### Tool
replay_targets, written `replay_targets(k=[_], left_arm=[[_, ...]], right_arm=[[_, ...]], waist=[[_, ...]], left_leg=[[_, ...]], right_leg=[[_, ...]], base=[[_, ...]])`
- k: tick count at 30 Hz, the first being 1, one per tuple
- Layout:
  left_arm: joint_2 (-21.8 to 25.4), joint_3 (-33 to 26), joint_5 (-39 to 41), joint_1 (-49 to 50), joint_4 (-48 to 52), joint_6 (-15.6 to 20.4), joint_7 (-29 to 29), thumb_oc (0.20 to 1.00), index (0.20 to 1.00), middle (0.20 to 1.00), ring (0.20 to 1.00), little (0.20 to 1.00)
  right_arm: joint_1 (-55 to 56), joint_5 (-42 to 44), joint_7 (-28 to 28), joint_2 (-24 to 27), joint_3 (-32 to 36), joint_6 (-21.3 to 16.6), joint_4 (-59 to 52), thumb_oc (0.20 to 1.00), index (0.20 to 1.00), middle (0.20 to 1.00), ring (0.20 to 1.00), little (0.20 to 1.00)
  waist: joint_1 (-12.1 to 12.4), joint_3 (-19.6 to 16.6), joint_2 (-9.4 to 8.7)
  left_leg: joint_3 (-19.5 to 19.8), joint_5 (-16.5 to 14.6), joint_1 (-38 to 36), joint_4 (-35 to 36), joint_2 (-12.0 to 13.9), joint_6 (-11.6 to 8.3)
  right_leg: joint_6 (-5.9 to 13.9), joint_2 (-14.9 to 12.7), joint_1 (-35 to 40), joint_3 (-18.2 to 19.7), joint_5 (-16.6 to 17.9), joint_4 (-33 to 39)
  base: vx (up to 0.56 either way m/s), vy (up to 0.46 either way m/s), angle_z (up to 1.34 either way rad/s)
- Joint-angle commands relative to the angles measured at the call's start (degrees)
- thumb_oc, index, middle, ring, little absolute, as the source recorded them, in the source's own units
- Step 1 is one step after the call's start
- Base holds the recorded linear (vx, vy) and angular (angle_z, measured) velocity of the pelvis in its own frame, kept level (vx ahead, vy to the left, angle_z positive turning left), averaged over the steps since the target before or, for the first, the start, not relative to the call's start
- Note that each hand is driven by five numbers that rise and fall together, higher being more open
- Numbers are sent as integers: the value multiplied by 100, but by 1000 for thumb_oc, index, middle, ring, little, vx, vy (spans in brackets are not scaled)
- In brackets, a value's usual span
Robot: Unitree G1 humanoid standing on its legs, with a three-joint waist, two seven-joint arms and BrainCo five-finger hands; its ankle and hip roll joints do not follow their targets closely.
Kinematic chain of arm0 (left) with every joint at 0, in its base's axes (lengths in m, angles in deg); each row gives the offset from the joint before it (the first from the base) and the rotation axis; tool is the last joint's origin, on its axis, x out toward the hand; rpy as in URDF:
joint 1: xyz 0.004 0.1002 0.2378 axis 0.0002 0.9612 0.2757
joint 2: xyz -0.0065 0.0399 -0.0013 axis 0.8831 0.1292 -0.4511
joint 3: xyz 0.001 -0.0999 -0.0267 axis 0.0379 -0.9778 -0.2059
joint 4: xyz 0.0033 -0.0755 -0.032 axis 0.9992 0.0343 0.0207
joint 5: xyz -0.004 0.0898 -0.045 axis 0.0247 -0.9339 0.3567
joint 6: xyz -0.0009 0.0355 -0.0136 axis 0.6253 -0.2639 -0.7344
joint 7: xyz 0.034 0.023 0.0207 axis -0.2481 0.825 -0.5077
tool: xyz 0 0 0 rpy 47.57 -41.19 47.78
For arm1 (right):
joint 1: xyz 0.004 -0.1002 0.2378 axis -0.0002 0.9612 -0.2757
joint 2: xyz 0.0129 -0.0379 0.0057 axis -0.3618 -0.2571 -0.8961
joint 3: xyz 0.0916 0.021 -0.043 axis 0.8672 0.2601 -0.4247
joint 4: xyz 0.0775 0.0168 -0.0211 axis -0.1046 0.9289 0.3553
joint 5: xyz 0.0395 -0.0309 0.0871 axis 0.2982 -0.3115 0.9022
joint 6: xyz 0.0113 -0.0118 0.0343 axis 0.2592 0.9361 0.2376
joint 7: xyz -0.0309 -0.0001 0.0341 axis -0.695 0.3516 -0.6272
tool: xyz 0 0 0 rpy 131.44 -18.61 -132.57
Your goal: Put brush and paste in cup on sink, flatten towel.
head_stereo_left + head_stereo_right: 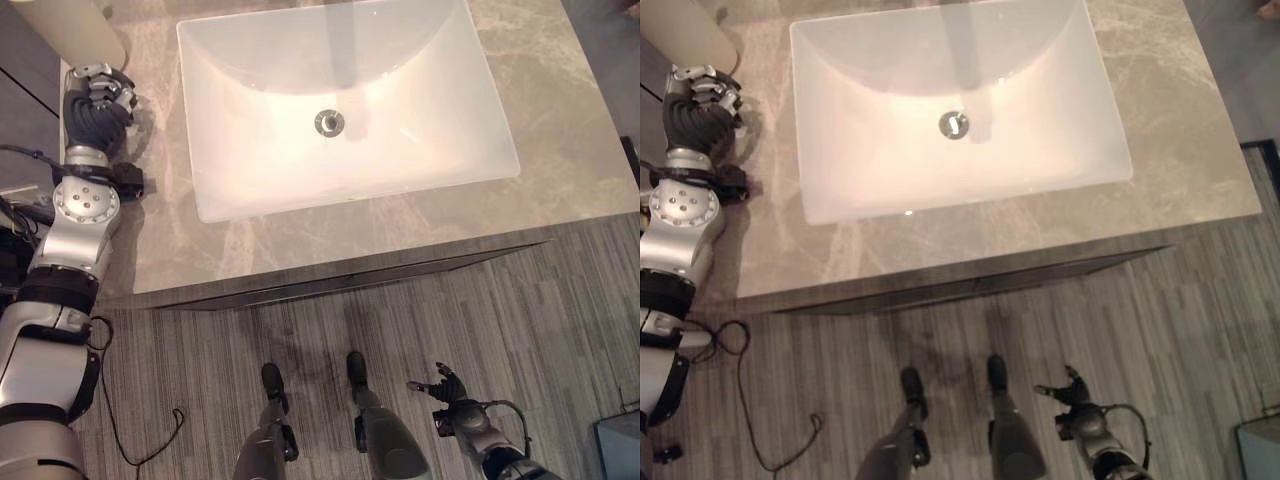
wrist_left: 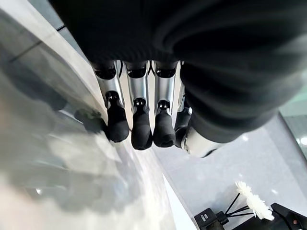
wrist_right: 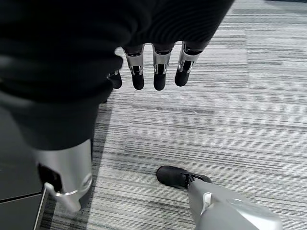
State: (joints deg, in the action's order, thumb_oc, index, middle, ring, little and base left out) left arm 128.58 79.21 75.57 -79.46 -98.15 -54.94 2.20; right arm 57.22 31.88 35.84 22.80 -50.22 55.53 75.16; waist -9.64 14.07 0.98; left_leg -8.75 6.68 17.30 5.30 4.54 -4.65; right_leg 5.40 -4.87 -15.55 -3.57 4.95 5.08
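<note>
My left hand [image 1: 100, 98] rests over the far left end of the marble counter [image 1: 560, 120], beside the white rectangular sink [image 1: 250, 190]. Its fingers [image 2: 141, 124] are curled shut just above the stone and hold nothing. Right behind that hand stands a cream rounded thing [image 1: 65, 30] at the counter's back left corner; I cannot tell what it is. My right hand [image 1: 447, 387] hangs low over the carpet, well in front of the counter, with its fingers [image 3: 160, 72] straight and empty.
The sink has a metal drain [image 1: 329, 122] at its middle. The counter's front edge [image 1: 350, 272] runs across the view, with grey striped carpet [image 1: 560, 330] below it. A pale bin corner [image 1: 620, 445] shows at the lower right.
</note>
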Motion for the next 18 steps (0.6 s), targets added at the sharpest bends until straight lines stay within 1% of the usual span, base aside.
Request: replay_targets(k=[1, 2, 3, 4, 5, 6, 7, 8, 11, 18], left_arm=[[235, -240, -49, -114, -693, -12, -67, 200, 200, 200, 200, 200], [235, -230, -47, -128, -703, -9, -65, 200, 200, 200, 200, 200], [180, -108, -58, -548, -1307, -133, -169, 200, 200, 200, 200, 200], [145, 26, -57, -783, -1555, -179, -160, 200, 200, 200, 200, 200], [145, 53, -50, -819, -1577, -173, -155, 200, 200, 200, 200, 200], [142, 234, -69, -1212, -1889, -216, -207, 200, 200, 200, 200, 200], [142, 258, -63, -1243, -1907, -211, -203, 200, 200, 200, 200, 200], [127, 415, -16, -1630, -2208, -269, -211, 200, 200, 200, 200, 200], [151, 581, -31, -2112, -2568, -347, -312, 200, 200, 200, 200, 200], [332, 839, -289, -2634, -2885, -450, -496, 200, 200, 200, 200, 200]], right_arm=[[53, -126, 64, 128, 147, -70, 12, 1000, 1000, 1000, 1000, 1000], [51, -126, 64, 125, 150, -71, 13, 1000, 1000, 1000, 1000, 1000], [14, -89, 77, 122, 73, -68, 55, 1000, 1000, 1000, 1000, 1000], [-24, -74, 68, 122, 39, -54, 117, 1000, 1000, 1000, 1000, 1000], [-31, -73, 68, 114, 49, -56, 121, 1000, 1000, 1000, 1000, 1000], [-92, -55, 53, 122, -26, -53, 162, 1000, 1000, 1000, 1000, 1000], [-98, -55, 53, 114, -18, -53, 164, 1000, 1000, 1000, 1000, 1000], [-129, -23, 51, 115, -119, -75, 61, 1000, 1000, 1000, 1000, 1000], [-129, -3, 50, 84, -255, -110, -23, 1000, 1000, 1000, 1000, 1000], [61, -23, 71, 73, -417, -170, -267, 1000, 1000, 1000, 1000, 1000]], waist=[[123, -133, 28], [124, -133, 26], [86, -130, 13], [75, -118, 1], [80, -115, -5], [43, -106, -15], [48, -105, -21], [5, -76, -49], [-46, -71, -110], [-141, -68, -228]], left_leg=[[-100, -279, -454, -30, 63, -245], [-98, -278, -451, -30, 63, -245], [-88, -264, -404, -30, 63, -245], [-76, -254, -372, -30, 62, -244], [-72, -253, -367, -30, 62, -244], [-67, -236, -305, -30, 60, -247], [-64, -235, -298, -30, 59, -246], [-71, -250, -252, -30, 72, -249], [-101, -236, -163, -30, 88, -257], [-160, -218, -11, -30, 138, -258]], right_leg=[[484, -453, -414, -99, 691, -8], [484, -454, -416, -101, 691, -8], [492, -464, -446, -111, 705, -8], [498, -465, -459, -124, 707, -8], [498, -467, -462, -128, 707, -8], [512, -475, -507, -135, 721, -8], [512, -476, -512, -137, 722, -8], [527, -458, -564, -124, 741, -8], [544, -428, -683, -67, 790, -8], [551, -374, -883, 81, 833, -8]], base=[[0, 0, 0], [0, 0, 0], [0, 0, 0], [0, 0, 0], [-10, 7, 8], [-4, 12, 6], [-5, 30, 3], [0, 0, 0], [0, 11, 0], [14, 10, -3]])
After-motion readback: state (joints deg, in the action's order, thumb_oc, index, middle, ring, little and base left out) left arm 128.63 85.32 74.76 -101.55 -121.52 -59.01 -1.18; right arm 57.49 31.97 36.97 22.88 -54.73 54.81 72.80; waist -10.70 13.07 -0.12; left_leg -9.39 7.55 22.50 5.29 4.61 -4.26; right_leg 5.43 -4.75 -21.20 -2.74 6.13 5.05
